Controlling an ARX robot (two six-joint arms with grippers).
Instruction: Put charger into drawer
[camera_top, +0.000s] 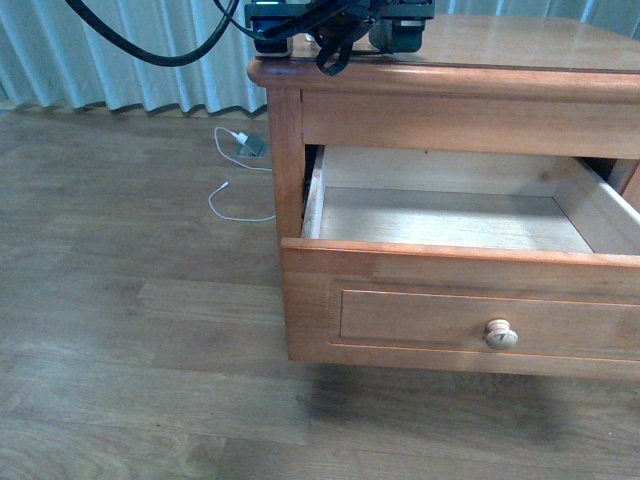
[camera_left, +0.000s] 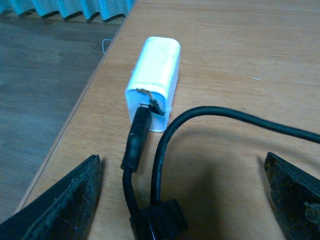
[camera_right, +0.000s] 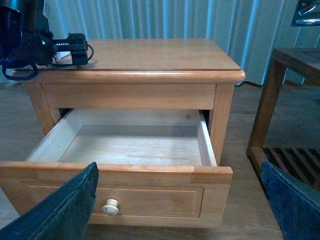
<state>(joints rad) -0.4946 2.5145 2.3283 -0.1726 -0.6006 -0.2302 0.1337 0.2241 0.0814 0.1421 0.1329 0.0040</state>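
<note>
Charger (camera_left: 152, 82) lies near the table (camera_left: 240, 60) edge; my left pincer (camera_left: 182, 165) hangs spread just short of it, lined up to grab. Drawer (camera_top: 450, 270) stands open below; right pincer (camera_right: 179, 167) spread too.

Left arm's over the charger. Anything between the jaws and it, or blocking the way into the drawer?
Nothing visible blocks the drawer. The charger lies on the tabletop just ahead of the left gripper, jaws open; only its own black cable loops between them. The drawer below is pulled out, showing bare wood.
</note>
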